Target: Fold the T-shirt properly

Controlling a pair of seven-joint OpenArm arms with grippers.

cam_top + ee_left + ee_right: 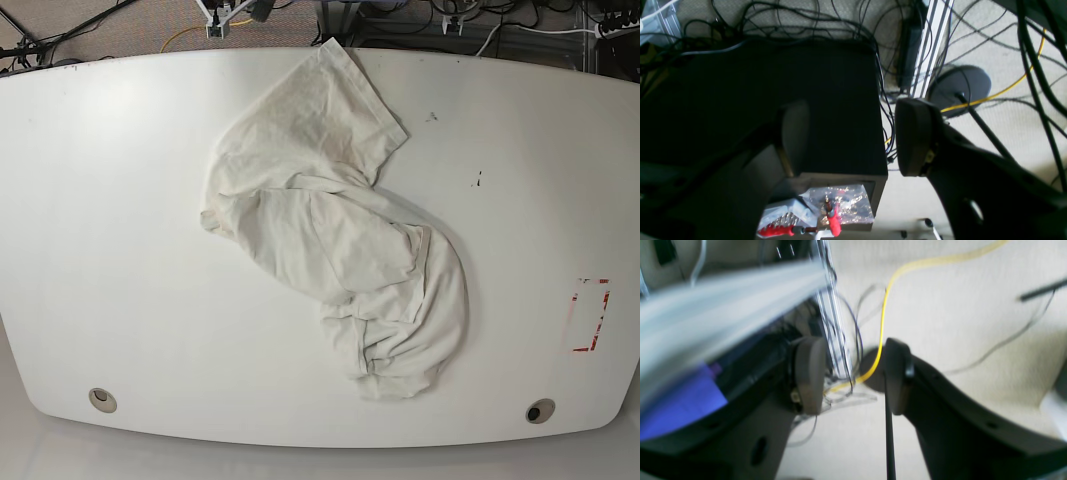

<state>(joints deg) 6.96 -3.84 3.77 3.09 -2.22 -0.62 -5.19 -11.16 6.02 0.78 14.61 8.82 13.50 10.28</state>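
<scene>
The cream T-shirt (335, 235) lies crumpled on the white table (110, 230), running from the far edge near the middle toward the near right. One sleeve spreads at the far end. No badge or graphic shows. Small parts of both grippers show at the top edge of the base view. In the left wrist view my left gripper (846, 140) is open and empty, above a black box (826, 100) and floor cables. In the right wrist view my right gripper (853, 376) is open and empty, above beige floor with a yellow cable (883, 316). The T-shirt is out of both wrist views.
A red-marked rectangle (588, 315) is on the table's right side. Two round holes (100, 399) sit near the front corners. Cables and gear lie behind the table's far edge (440, 15). An aluminium rail (930, 46) and round stand base (960, 86) are below the left gripper.
</scene>
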